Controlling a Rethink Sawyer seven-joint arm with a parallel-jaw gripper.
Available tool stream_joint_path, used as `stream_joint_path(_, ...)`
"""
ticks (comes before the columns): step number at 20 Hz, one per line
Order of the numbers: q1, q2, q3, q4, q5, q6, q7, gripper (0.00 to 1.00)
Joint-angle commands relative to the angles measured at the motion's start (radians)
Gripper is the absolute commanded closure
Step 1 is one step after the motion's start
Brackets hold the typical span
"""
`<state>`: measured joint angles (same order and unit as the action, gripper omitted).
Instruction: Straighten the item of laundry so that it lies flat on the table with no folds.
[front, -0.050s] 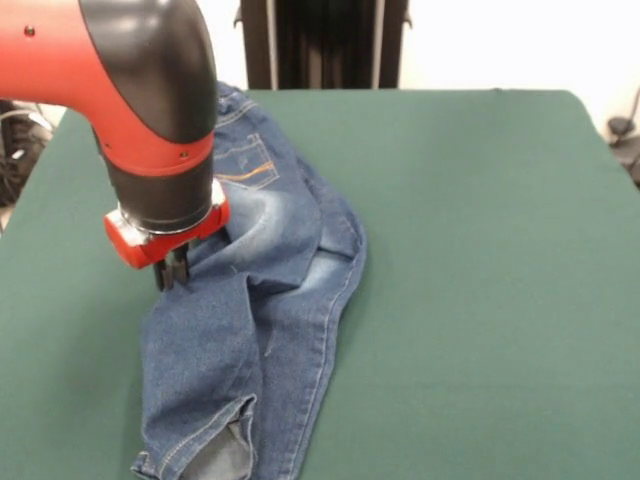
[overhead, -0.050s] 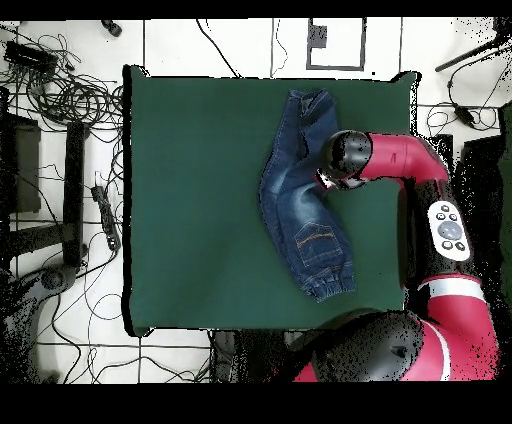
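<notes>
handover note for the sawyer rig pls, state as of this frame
Gripper: low over the jeans, fingertips close together at the cloth's edge; whether it grips cloth cannot be told.
Jeans: on the table, toward one side; in the overhead view they lie near the arm's side, waistband toward the robot's base.
Done: jeans lie roughly lengthwise.
Left: legs overlap, a fold runs across the middle by the seat, one cuff is turned over. Spread the legs apart and smooth the folds.

Open green table (front, -0.050s: 480, 250) beside the jeans (front, -0.050s: 260, 300); arm (front, -0.050s: 150, 100) over their edge.
</notes>
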<state>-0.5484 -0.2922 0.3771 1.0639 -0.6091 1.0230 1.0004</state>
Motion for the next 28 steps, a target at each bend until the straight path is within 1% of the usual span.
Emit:
stream_joint_path(1, 0.021, 0.075, 0.149, -0.102, -0.051, 0.026, -0.416, 1.00)
stream_joint_path(7, 0.030, 0.094, 0.161, -0.155, -0.051, 0.047, -0.468, 1.00)
stream_joint_path(20, 0.061, 0.107, 0.160, -0.214, -0.035, 0.076, -0.486, 1.00)
stream_joint_path(28, 0.064, 0.107, 0.170, -0.237, -0.027, 0.110, -0.508, 1.00)
